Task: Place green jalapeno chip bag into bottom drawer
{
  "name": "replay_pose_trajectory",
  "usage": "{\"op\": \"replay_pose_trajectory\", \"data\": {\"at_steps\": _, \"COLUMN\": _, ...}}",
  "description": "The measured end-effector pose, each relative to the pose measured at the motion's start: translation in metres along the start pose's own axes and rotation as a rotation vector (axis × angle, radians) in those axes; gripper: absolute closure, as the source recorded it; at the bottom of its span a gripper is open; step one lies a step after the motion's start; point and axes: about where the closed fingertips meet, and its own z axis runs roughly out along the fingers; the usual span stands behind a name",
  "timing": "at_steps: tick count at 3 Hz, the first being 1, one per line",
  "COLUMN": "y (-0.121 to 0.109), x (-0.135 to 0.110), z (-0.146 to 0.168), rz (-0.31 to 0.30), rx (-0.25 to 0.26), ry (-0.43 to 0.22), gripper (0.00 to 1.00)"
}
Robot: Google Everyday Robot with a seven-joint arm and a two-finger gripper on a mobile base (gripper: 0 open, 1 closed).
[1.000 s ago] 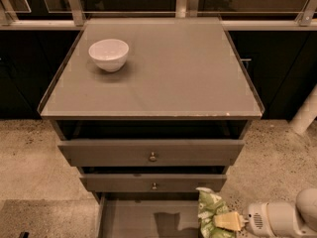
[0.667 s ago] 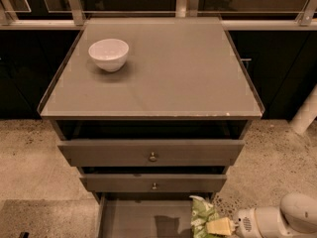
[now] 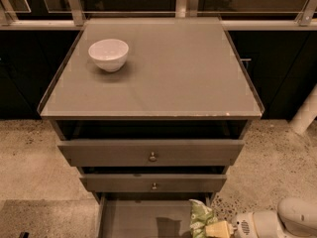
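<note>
The green jalapeno chip bag [image 3: 200,219] hangs crumpled at the bottom edge of the camera view, over the right side of the open bottom drawer [image 3: 133,218]. My gripper [image 3: 214,229] comes in from the lower right on a white arm and is shut on the bag, with a yellowish fingertip [image 3: 219,229] against its right side. The drawer's flat grey floor shows to the left of the bag, with a dark shadow on it. The bag's lower end is cut off by the frame.
A white bowl [image 3: 108,54] stands at the back left of the grey cabinet top [image 3: 173,73]. Two knobbed drawer fronts [image 3: 152,156] sit above the bottom drawer. Speckled floor lies on both sides. A white post [image 3: 304,115] stands at the right.
The gripper has carried the bag a little left and lower, further over the open bottom drawer. The bowl and drawers have not moved.
</note>
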Motion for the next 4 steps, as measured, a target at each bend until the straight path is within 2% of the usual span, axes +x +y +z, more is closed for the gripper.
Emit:
{"op": "replay_pose_trajectory", "data": {"at_steps": 2, "y": -0.053, "x": 0.004, "z": 0.087, "rz": 0.039, "rx": 0.022, "ry": 0.094, "gripper": 1.0}}
{"op": "replay_pose_trajectory", "data": {"at_steps": 3, "y": -0.076, "x": 0.0, "z": 0.122, "rz": 0.047, "rx": 0.061, "ry": 0.115, "gripper": 1.0}}
{"op": "replay_pose_trajectory", "data": {"at_steps": 4, "y": -0.099, "x": -0.014, "z": 0.138, "rz": 0.065, "rx": 0.11, "ry": 0.101, "gripper": 1.0}}
